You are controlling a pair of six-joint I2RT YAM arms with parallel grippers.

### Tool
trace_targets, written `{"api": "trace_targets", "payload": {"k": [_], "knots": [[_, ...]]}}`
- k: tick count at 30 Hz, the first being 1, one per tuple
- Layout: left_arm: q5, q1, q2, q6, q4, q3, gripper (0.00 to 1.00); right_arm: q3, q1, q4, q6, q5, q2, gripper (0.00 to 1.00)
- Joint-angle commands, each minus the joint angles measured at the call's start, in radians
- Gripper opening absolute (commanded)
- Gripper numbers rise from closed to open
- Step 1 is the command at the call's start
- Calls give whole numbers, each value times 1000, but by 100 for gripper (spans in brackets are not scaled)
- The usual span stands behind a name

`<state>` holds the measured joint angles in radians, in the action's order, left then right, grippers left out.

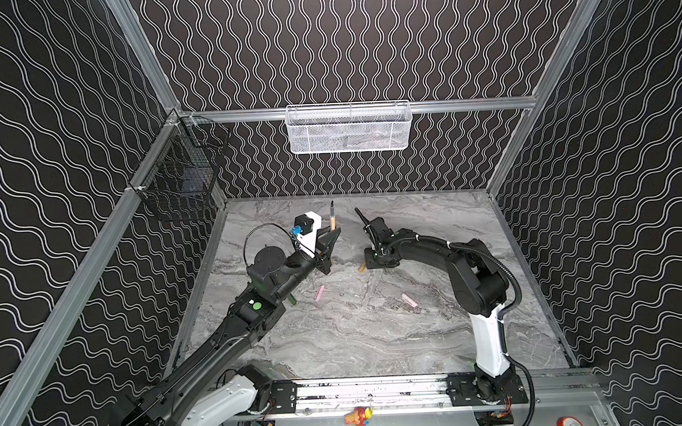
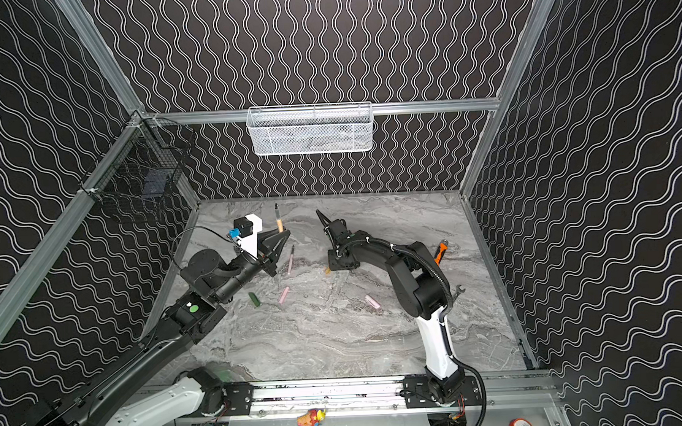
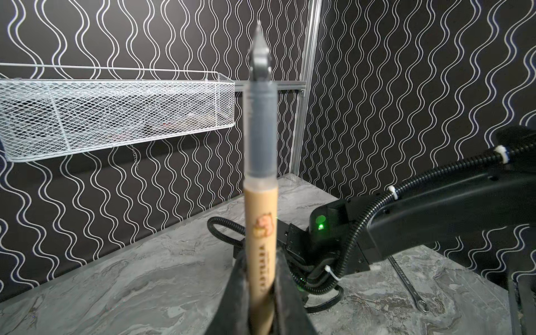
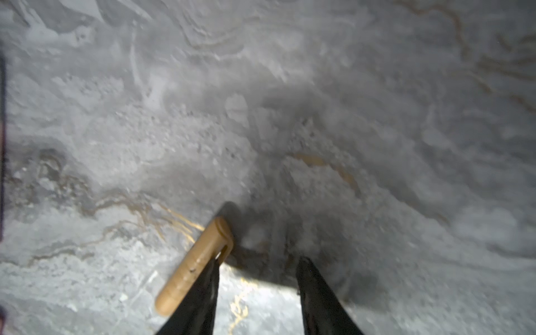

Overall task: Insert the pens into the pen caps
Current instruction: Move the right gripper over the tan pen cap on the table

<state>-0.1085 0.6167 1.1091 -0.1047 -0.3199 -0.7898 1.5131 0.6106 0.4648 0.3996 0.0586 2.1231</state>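
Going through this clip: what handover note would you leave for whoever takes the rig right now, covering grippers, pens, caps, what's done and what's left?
Left gripper: shut on the tan-gold pen, held upright, tip up.
Right gripper: open, low over the table. The gold cap lies at one finger's outer side, not between the jaws.
On the table: one pink pen, the green cap, a pink cap beside it, another pink cap nearer the right arm. Other pens are not in view.
Done: no pen capped.
Left: probably grip the gold cap, join it to the held pen, then the rest.
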Motion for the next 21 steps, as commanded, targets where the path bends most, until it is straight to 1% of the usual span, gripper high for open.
{"api": "trace_targets", "payload": {"k": [1,6,9,16,21], "knots": [[8,2,0,3,-34,-2,0,25,1,52,-4,-17,27,47],[1,4,5,-1,-31,-6,0,51,0,58,-12,-12,36,47],[3,4,2,1,-26,-7,0,50,-2,46,-5,-14,13,47],[10,5,0,2,-30,-3,0,35,-3,18,55,-66,-42,41],[6,5,2,-1,-30,-4,0,26,-3,6,103,-114,-35,36]]}}
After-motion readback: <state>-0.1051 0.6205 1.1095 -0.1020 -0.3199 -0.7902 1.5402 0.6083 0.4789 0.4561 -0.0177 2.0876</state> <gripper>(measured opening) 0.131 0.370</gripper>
